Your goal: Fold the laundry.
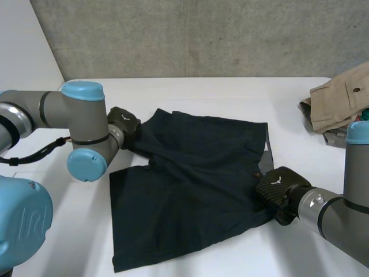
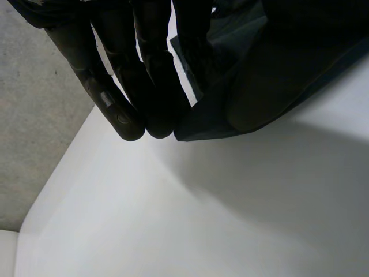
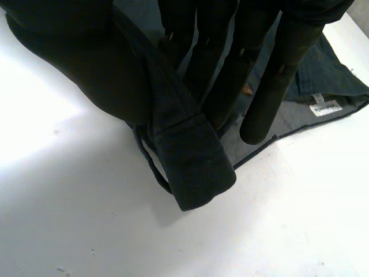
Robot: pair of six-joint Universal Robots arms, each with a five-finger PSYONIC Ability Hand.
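The navy shorts point(image 1: 190, 190) are lying spread across the middle of the white tabletop point(image 1: 248, 257), their near hem reaching toward the lower left of the frame. Right of centre, the right hand point(image 1: 278, 187) is grasping the shorts at the waistband point(image 3: 190, 156), pinching the thick band between thumb and straight fingers, with a white label point(image 3: 324, 108) lying just past the fingertips. Farther back, at the upper left, the left hand point(image 1: 124, 122) is pinching the far left corner of the shorts between fingers and thumb.

A fold seems to be starting. It would go best with both hands lifting together and keeping the held edge taut, so the cloth is not bunching. Bare tabletop is lying open in front of and behind the shorts. A beige garment point(image 1: 337, 104) is sitting near the upper right edge, so the right arm should be staying clear of it.
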